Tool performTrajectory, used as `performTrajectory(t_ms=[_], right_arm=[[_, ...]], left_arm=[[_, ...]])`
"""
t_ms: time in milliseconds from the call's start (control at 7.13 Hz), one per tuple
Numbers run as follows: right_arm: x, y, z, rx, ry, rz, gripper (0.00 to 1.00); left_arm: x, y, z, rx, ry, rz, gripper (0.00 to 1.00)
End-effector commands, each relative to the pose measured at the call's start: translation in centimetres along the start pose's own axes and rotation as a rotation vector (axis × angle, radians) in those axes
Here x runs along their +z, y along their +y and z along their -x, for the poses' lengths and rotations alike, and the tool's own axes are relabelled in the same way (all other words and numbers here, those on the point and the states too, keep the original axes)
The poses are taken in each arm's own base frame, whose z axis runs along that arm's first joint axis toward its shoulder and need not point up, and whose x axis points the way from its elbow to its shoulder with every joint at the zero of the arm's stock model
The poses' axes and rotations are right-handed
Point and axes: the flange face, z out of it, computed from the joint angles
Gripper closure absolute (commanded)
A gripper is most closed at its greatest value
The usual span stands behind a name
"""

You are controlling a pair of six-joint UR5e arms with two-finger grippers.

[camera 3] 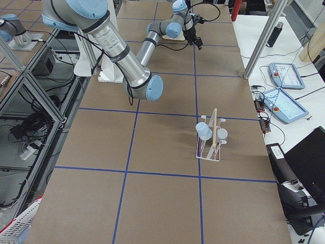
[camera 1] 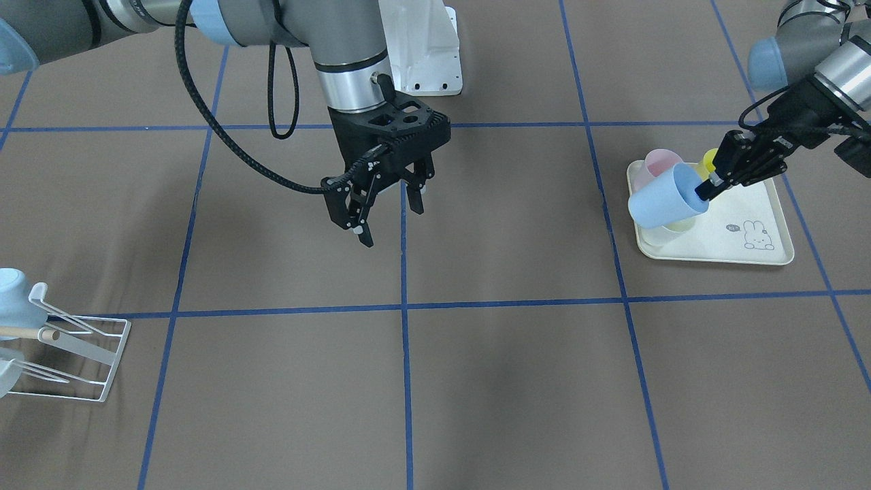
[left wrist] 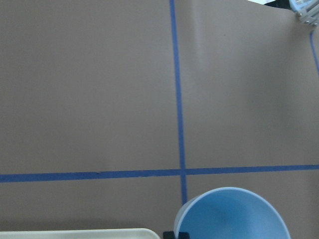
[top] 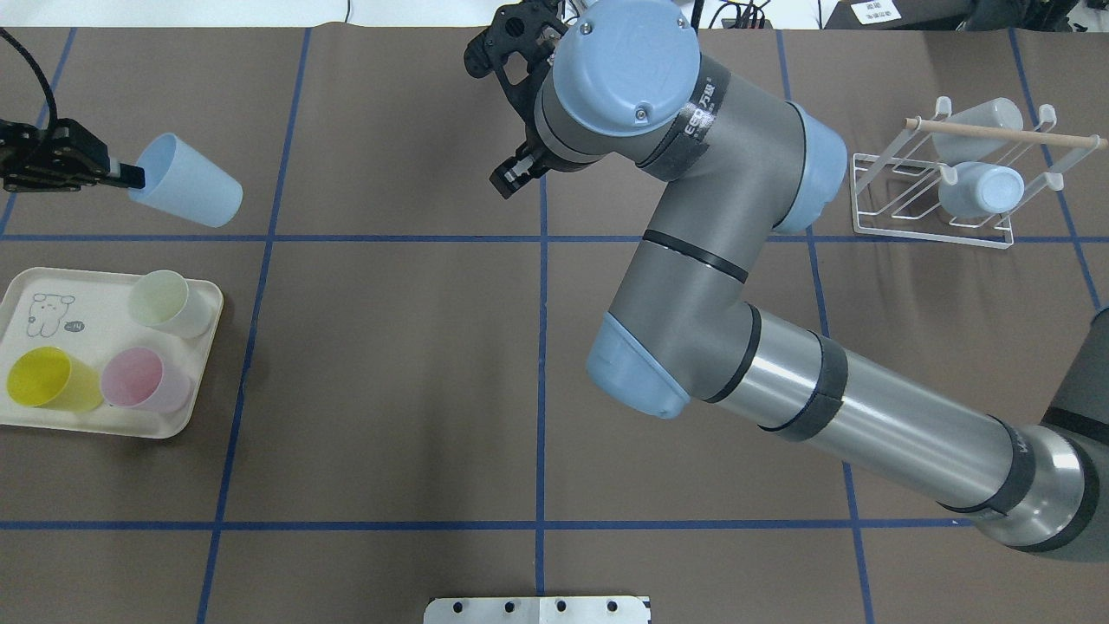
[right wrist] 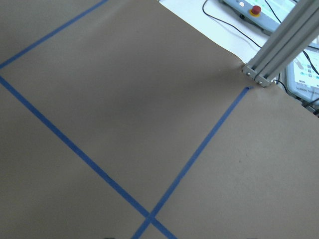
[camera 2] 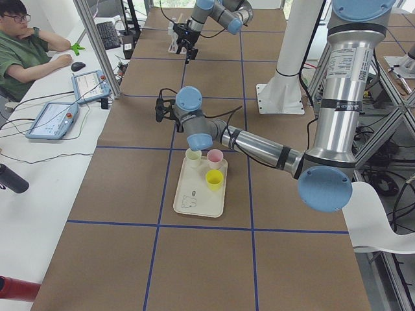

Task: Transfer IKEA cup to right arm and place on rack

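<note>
Closest to my left wrist camera is the blue IKEA cup (left wrist: 232,214), its open mouth filling the lower corner of that view. My left claw (camera 1: 708,189) is clenched on the rim, one finger inside the mouth and one outside the wall. The cup hangs tipped on its side in the air, base pointing away from the claw.

It looks like thin, smooth plastic, so I judge it light and stiff enough for a pinch, but tapered and slippery. The rim end is taken, which leaves the bare body toward the base as the place for my other claw. A grip across the wall there, not at the very tip of the taper, should keep it from squirting out.

The cup hovers about over the corner of the tray (top: 87,299) that faces the table's middle, near the pale green cup (top: 165,301). My right claw (camera 1: 392,223) waits well apart from the tray, out toward the table's middle, released with its jaws spread and nothing between them. A wide gap lies between it and the cup's base.

The rack (top: 931,217) stands far from the tray at the opposite end of the table, with two cups on it.
</note>
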Motion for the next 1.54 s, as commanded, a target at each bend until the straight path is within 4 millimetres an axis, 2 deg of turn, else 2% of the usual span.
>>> performTrajectory(t_ms=[0,140,280,421,701,981,1122,1402], right_arm=[[4.0,-0.6,0.0,-0.017,-0.082,-0.141,0.06],[3.4,-0.6,0.9,-0.041,-0.150,-0.177,0.02],[2.7,-0.2,3.0,-0.111,-0.213,-0.234,0.01],[2.5,0.4,4.4,-0.141,-0.248,-0.267,0.01],[1.2,0.5,5.5,-0.250,-0.280,-0.362,0.01],[0.8,2.2,4.9,-0.303,-0.314,-0.481,0.01],[0.9,3.5,4.8,-0.317,-0.332,-0.526,0.01],[0.3,4.1,5.0,-0.327,-0.361,-0.598,0.01]], left_arm=[[-0.7,-0.7,-7.3,-0.109,0.096,-0.002,1.00],[-0.9,-1.2,-10.3,-0.178,0.134,0.010,1.00],[-1.1,-1.4,-13.2,-0.239,0.169,0.031,1.00],[-1.1,-1.4,-14.9,-0.262,0.188,0.040,1.00],[0.4,-0.9,-15.9,-0.262,0.189,0.071,1.00],[1.2,-0.2,-16.6,-0.250,0.194,0.094,1.00],[1.2,-0.2,-16.6,-0.249,0.194,0.094,1.00],[1.0,0.2,-16.9,-0.243,0.196,0.111,1.00]])
